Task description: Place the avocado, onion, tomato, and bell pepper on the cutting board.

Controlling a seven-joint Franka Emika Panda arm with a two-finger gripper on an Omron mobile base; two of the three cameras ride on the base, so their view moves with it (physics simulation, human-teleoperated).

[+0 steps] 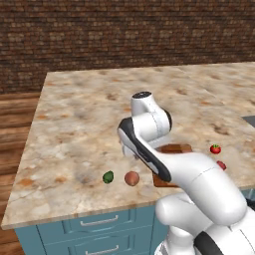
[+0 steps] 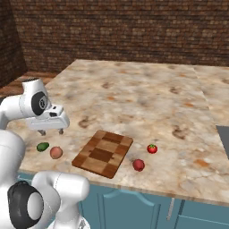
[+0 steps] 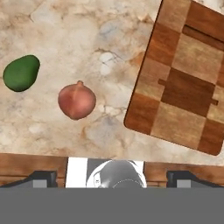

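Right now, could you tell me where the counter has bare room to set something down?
The cutting board is bare all over. The counter behind it, toward the brick wall, is one wide free stretch. It is crowded along the front edge: avocado and onion on one side of the board, tomato and a dark red ball on the other.

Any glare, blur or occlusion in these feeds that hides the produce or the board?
Left base view: evenly lit, slightly soft; the arm covers most of the cutting board. Right base view: board, avocado and onion unobstructed, faint shadows. Hand view: sharp, no glare; the board runs off the right edge.
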